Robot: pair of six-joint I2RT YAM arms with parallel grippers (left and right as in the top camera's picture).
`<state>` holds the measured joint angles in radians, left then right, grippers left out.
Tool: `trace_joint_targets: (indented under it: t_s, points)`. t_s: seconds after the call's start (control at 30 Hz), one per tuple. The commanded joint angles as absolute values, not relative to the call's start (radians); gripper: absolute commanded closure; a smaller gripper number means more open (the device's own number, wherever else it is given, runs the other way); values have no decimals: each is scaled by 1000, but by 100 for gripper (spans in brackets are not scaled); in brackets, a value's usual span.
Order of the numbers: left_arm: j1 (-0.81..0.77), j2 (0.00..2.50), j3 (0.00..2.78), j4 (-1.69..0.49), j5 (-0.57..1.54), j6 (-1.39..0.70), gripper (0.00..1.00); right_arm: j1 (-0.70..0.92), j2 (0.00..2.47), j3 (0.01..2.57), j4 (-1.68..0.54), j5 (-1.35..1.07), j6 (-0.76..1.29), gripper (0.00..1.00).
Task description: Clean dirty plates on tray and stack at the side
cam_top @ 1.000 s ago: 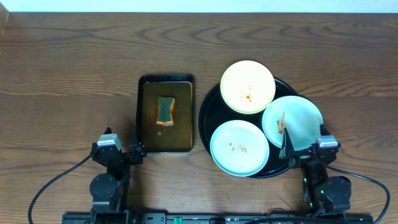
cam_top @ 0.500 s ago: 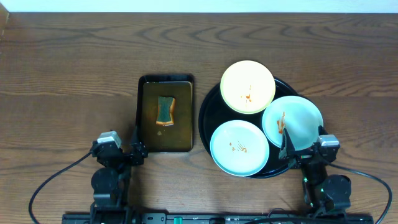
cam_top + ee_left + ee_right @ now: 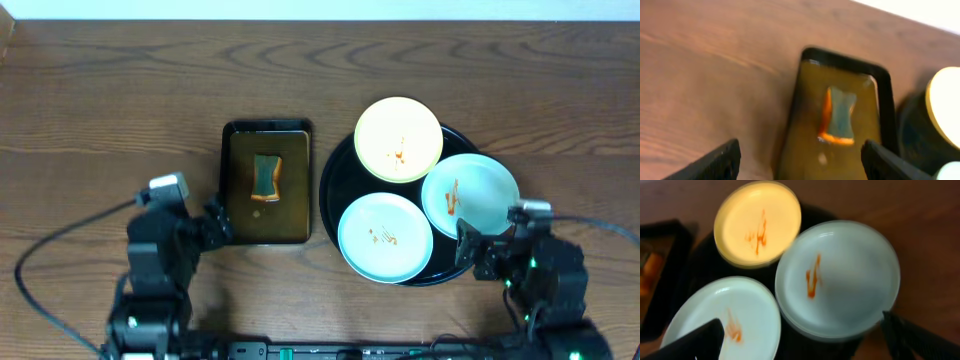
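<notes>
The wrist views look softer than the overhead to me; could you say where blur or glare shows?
Overhead: sharp, though the yellow plate is bright and nearly washed out. Left wrist: blurred throughout, the sponge soft-edged. Right wrist: blurred too, the upper mint plate soft at its rim.

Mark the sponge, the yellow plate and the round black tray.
sponge (image 3: 265,178): overhead view, middle of its top face.
yellow plate (image 3: 392,128): overhead view, bare centre above the smear.
round black tray (image 3: 330,190): overhead view, bare left rim.

The overhead view is bright, even and sharp; the pale yellow plate (image 3: 398,139) glares almost white. Both wrist views are blurred throughout.
</notes>
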<state>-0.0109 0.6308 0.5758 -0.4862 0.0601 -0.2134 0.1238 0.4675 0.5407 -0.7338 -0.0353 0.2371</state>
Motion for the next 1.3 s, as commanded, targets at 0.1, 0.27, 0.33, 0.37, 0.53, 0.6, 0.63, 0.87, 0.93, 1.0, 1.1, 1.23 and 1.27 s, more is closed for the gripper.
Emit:
trace_joint_targets:
  t_s: [0.1, 0.27, 0.33, 0.37, 0.53, 0.6, 0.63, 0.87, 0.93, 1.0, 1.1, 1.23, 1.27]
  points:
    - [-7, 899, 862, -730, 124, -223, 22, 118, 726, 724, -870, -167, 340, 1]
    - [-7, 1005, 980, -873, 124, -223, 22, 118, 813, 729, -862, -284, 339, 1]
    - [-7, 1018, 983, -879, 123, -223, 22, 118, 831, 729, -854, -288, 309, 1]
    - [-7, 1022, 982, -886, 123, -223, 22, 118, 838, 728, -854, -287, 310, 1]
    - [-7, 1032, 978, -885, 124, -223, 22, 121, 872, 714, -887, -290, 337, 3]
    - [-7, 1031, 978, -857, 132, -223, 22, 121, 888, 703, -899, -295, 349, 7]
    - [-7, 1032, 978, -838, 144, -223, 22, 121, 895, 697, -900, -302, 354, 9]
    - [-54, 1085, 978, -665, 172, -222, 22, 127, 961, 620, -878, -323, 390, 21]
    - [-81, 1142, 978, -625, 173, -223, 23, 128, 992, 586, -847, -337, 404, 25]
    - [-103, 1189, 978, -603, 173, -223, 24, 131, 1015, 567, -822, -359, 404, 30]
    - [-143, 1265, 978, -562, 172, -221, 25, 139, 1052, 551, -773, -364, 404, 45]
    - [-189, 1369, 978, -504, 172, -219, 25, 149, 1103, 544, -724, -364, 416, 63]
    - [-205, 1418, 978, -483, 172, -219, 26, 154, 1131, 542, -706, -364, 416, 62]
